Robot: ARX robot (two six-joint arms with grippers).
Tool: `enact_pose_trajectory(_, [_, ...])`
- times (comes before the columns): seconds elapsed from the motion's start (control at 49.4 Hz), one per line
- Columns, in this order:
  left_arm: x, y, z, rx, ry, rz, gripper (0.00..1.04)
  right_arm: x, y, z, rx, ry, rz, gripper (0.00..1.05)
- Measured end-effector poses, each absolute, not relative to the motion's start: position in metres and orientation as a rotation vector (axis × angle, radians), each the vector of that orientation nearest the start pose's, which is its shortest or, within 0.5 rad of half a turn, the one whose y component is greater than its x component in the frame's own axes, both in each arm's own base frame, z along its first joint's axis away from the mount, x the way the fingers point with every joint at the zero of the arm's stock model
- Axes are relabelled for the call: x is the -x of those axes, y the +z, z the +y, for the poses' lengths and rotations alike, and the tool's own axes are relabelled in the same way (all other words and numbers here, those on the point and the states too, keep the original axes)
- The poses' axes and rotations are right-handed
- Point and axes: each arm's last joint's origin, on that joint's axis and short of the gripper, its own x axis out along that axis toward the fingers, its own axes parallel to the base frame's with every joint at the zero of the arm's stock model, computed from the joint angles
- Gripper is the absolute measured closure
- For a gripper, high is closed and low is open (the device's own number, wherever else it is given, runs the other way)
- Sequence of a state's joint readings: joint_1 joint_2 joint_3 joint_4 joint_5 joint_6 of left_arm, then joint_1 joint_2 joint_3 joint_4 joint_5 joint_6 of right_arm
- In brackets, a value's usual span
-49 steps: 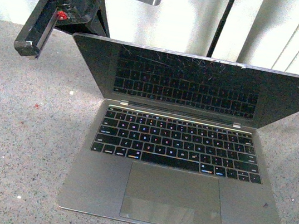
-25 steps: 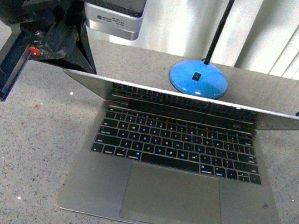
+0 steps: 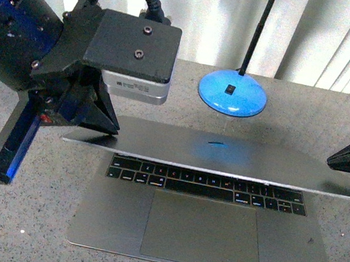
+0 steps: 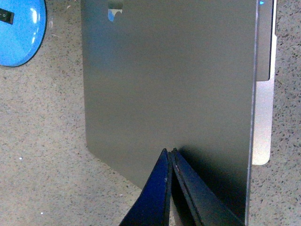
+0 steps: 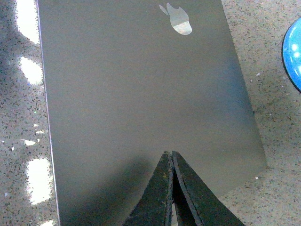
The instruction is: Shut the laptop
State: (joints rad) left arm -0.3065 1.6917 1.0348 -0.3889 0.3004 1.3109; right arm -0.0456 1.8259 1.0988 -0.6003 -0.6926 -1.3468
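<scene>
The silver-grey laptop (image 3: pixel 211 242) lies on the speckled table, its lid (image 3: pixel 224 155) folded far down so that only the front key rows (image 3: pixel 207 183) and the trackpad (image 3: pixel 203 231) show. My left gripper (image 3: pixel 110 129) is shut, its tip on the lid's left end; the left wrist view shows its tip (image 4: pixel 169 151) on the lid (image 4: pixel 164 75). My right gripper (image 3: pixel 338 162) is shut at the lid's right end; the right wrist view shows its tip (image 5: pixel 169 154) on the lid (image 5: pixel 141 94), whose apple logo (image 5: pixel 178 20) shows.
A blue round lamp base (image 3: pixel 233 92) with a black stem stands behind the laptop, also in the left wrist view (image 4: pixel 19 30). White vertical blinds (image 3: pixel 334 36) back the table. The grey speckled tabletop (image 3: pixel 18 213) surrounds the laptop.
The lid has swung down from nearly upright to a low slant over the keyboard. Both arms have come down and forward with it. The lamp base has come into view.
</scene>
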Motion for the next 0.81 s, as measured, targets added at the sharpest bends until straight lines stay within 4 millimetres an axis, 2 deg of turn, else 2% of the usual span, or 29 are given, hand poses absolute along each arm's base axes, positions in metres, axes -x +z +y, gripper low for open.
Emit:
enact_pose_trajectory(0.405, [-0.297, 0.141, -0.109, -1.088, -1.174, 0.573, 1.01, -0.319, 0.118, 0.010, 0.586, 1.240, 0.651, 1.02])
enact_pose_trajectory(0.607, [-0.287, 0.109, -0.110, -1.041, -1.197, 0.611, 1.01, -0.306, 0.083, 0.014, 0.534, 1.249, 0.673, 1.02])
enact_pose_trajectory(0.81, [-0.281, 0.093, -0.111, -1.014, -1.207, 0.630, 1.01, -0.297, 0.061, 0.017, 0.499, 1.255, 0.699, 1.02])
